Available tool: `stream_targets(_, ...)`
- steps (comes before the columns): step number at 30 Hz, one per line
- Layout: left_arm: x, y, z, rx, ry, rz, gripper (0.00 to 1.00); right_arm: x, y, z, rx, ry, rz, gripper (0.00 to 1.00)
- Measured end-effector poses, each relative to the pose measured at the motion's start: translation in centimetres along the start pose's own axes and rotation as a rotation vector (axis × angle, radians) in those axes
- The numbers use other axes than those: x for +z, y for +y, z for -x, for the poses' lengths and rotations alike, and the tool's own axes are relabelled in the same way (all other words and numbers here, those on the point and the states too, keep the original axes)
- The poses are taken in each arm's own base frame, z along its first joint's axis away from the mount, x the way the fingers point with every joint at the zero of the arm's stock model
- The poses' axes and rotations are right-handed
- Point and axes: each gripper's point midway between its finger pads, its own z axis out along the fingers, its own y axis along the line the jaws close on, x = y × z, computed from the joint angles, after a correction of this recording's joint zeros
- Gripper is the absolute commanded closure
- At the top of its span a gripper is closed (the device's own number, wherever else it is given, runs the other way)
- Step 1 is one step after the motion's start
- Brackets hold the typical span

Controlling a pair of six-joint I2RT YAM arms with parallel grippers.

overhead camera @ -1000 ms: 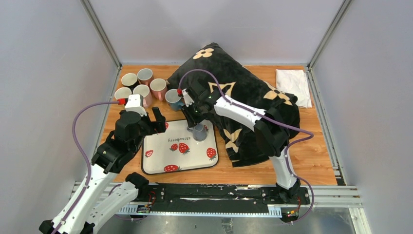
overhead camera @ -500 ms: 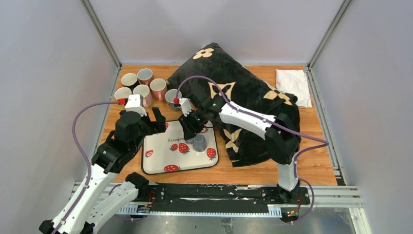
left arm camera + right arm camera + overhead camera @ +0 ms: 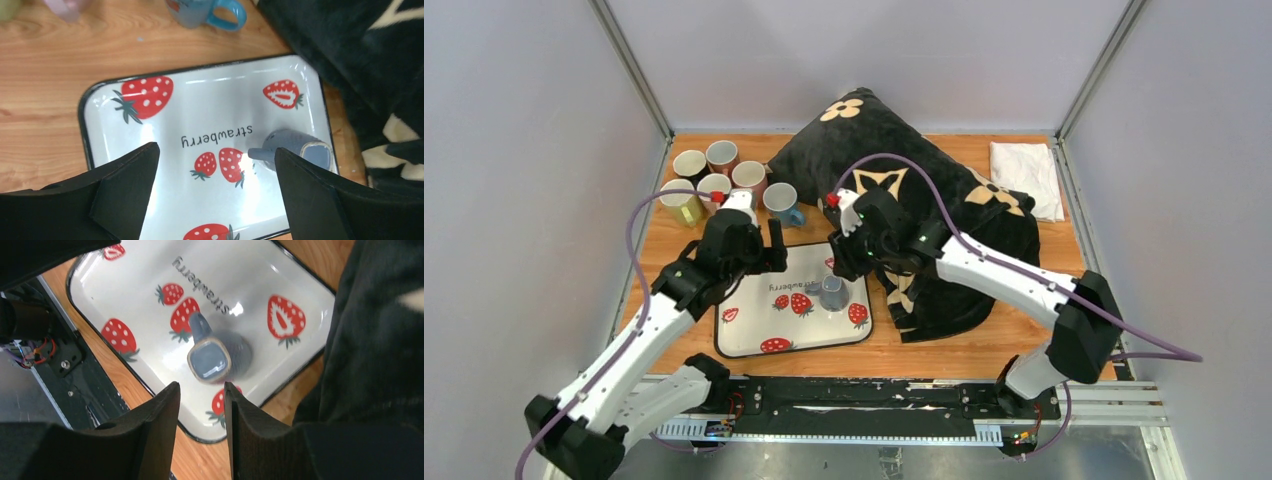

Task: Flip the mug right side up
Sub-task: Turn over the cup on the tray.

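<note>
The mug (image 3: 832, 293) stands upside down on the tray (image 3: 824, 328), toward the tray's right side. Its flat base faces up and its handle points at the tray's middle, so the turn is not yet done. The right claw (image 3: 200, 387) hangs just above it, jaws a narrow gap apart and empty, with the mug showing beyond the fingertips. The left claw (image 3: 216, 150) hovers over the tray's left half, jaws wide apart and holding nothing. The main risk, as I judge it, is the tray itself. It looks glossy, so a claw closing off-centre on the rounded wall could send the mug sliding instead of catching it, perhaps into the black pillow (image 3: 904, 180) that lies along the tray's right edge. The right claw's gap looks too narrow to span the mug's body, so coming down like that it would strike the base. A grip on the handle alone may let the mug swing and drop mid-turn. With both claws over one tray, they could collide. The left arm could also knock the cup with the blue handle (image 3: 781, 202) just beyond the tray's far edge.
</note>
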Motion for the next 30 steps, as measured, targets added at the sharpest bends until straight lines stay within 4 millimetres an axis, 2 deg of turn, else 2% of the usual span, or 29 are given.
stream_targets(6,3.6,-1.3,-4.0,0.016,0.168,-0.027,0.09,-1.6,-0.7,-4.7,0.064,0.036,-0.045,0.58)
stream_targets(13,7.0,-2.9,-6.5,0.013,0.261,-0.062,0.11,-0.8,-1.0,-9.4,0.092,0.113,-0.045,0.58)
stream_targets(15,7.8,-3.3,-7.3,0.027,0.286,-0.066,0.11,-0.4,-0.9,-10.1,0.097,0.124,-0.036,0.58)
stream_targets(16,8.4,-3.8,-8.1,0.047,0.311,-0.071,0.11,-0.2,-0.8,-10.2,0.098,0.123,-0.031,0.58)
stream_targets(21,9.2,-4.6,-9.6,0.087,0.350,-0.076,0.11,1.2,-0.4,-9.8,0.104,0.101,0.002,0.57)
stream_targets(30,10.0,-4.3,-10.6,0.114,0.367,-0.058,0.14,3.3,-0.1,-10.0,0.138,0.098,0.038,0.57)
